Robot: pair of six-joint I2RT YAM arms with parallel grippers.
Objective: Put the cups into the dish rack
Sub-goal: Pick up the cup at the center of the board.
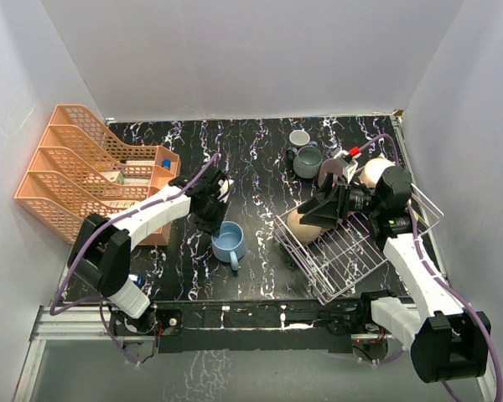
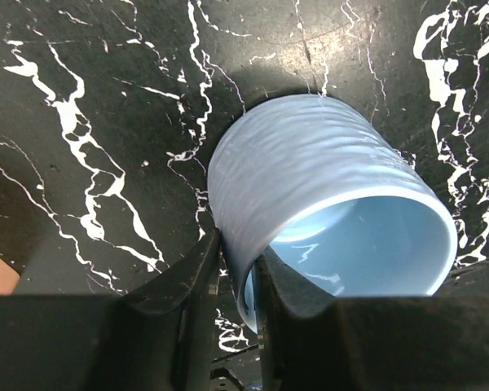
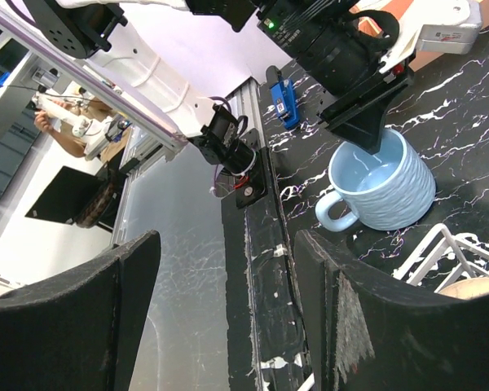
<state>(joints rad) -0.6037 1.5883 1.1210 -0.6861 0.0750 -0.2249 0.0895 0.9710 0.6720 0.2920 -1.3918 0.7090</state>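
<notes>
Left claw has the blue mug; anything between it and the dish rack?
Nothing on the table between the blue mug and the dish rack. But the open right claw hangs over the rack's nearest corner, by a tan mug there.

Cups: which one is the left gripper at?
The blue cup, alone mid-table; the left gripper straddles its rim. The grey cups sit at the back by the rack.

An orange tiered tray organizer (image 1: 84, 172) stands at the left edge of the black, white-veined desk (image 1: 251, 167), with a small blue item (image 1: 165, 161) in one of its trays. Plain white walls (image 1: 251, 59) enclose the desk on three sides.
</notes>
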